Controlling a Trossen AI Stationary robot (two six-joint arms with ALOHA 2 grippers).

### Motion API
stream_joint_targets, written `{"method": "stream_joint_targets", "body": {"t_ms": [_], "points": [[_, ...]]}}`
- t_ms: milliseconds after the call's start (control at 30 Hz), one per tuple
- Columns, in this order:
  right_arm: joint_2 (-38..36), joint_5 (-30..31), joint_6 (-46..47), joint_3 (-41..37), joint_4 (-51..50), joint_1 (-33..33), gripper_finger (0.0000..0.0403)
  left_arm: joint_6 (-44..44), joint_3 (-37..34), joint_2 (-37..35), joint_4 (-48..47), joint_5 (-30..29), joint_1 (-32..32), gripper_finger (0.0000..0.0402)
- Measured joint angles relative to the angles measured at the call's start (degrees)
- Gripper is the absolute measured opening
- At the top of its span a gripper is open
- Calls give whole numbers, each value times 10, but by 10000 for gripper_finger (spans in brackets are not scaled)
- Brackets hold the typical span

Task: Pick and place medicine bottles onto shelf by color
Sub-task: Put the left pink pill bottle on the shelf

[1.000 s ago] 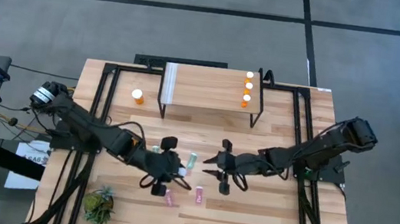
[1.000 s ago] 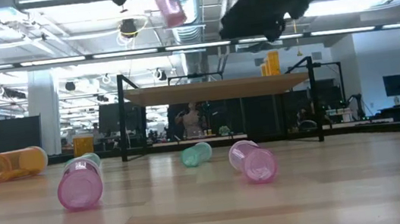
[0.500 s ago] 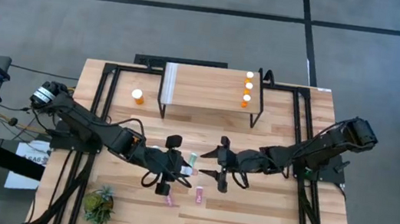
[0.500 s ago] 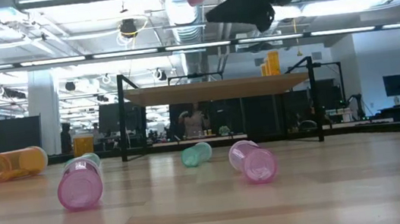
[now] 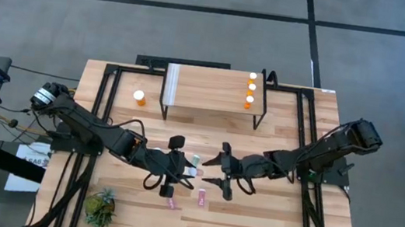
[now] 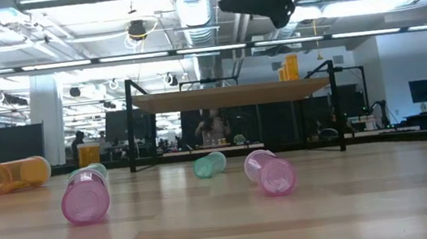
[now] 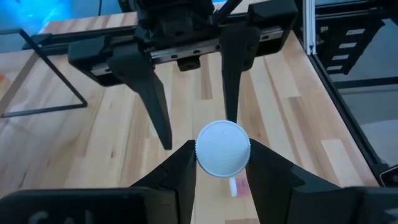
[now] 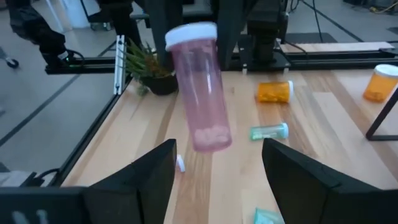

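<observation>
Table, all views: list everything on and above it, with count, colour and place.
shelf: one, light wood on black legs, far side of the table.
shelf bottles: three, orange with white caps, in a row at the shelf's right end.
orange table bottles: two; one upright left of the shelf, one lying.
teal bottles: two, lying mid-table.
pink table bottles: two, lying nearer the front edge.
held pink bottle: one, in the air.
plant: one, green, front-left corner.
left gripper: shut on the held pink bottle.
right gripper: open, facing that bottle.
</observation>
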Motion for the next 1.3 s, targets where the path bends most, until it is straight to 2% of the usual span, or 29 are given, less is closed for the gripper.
{"method": "stream_joint_targets", "body": {"t_ms": [467,600,700,1033,1167,1300], "points": [[0,-5,-7,0,15,-8,261,8,0,0,26,0,0,109],[0,-4,-41,0,15,-8,253,9,0,0,32,0,0,109],[0,-5,-46,0,15,-8,230,10,0,0,33,0,0,109],[0,-7,-47,0,13,-7,113,5,0,1,33,-13,0,109],[0,-5,-47,0,14,-8,98,-5,0,1,33,-35,0,115],[0,-5,-45,0,14,-8,106,-4,0,1,35,-47,-1,147]]}}
